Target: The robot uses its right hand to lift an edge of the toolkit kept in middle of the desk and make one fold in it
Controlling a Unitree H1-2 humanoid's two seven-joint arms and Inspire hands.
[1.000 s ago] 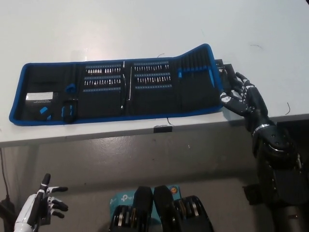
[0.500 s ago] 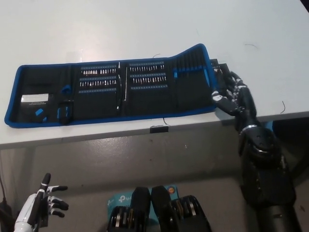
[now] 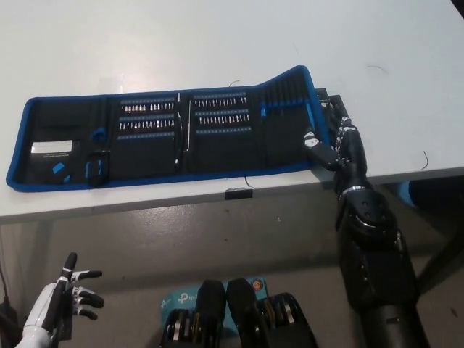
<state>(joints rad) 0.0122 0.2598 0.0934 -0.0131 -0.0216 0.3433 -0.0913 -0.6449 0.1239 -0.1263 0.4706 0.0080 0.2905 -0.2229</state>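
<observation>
The black right hand (image 3: 335, 141) is held just above the white table (image 3: 217, 43) at the right end of the toolkit (image 3: 167, 134), its fingers (image 3: 313, 138) laid over the blue-trimmed right edge with part of the hand beneath the flap, so it looks to be gripping that edge, though how firmly it pinches cannot be made out. The toolkit is a long black roll-out case with a blue border, spread open across the middle of the table and stretching away from the right hand toward the robot's left. The panel right at the hand is raised off the table and slopes up toward the far side, while the rest of the case, farther from the hand, lies flat. Just beyond the raised panel are rows of small screwdriver bits (image 3: 221, 113) in blue-edged holders, with a slim metal tool (image 3: 188, 127) lying upright between the two blocks of bits. At the end farthest from the hand sit a white card (image 3: 53, 148) and a few small blue and black pieces (image 3: 96, 167). Below the case, near the table's front edge and to the left of the hand, is a small dark tab (image 3: 240, 193). The white left hand (image 3: 67, 296) hangs at about table height in front of the table edge, far from the toolkit, open with its fingers spread and holding nothing.
</observation>
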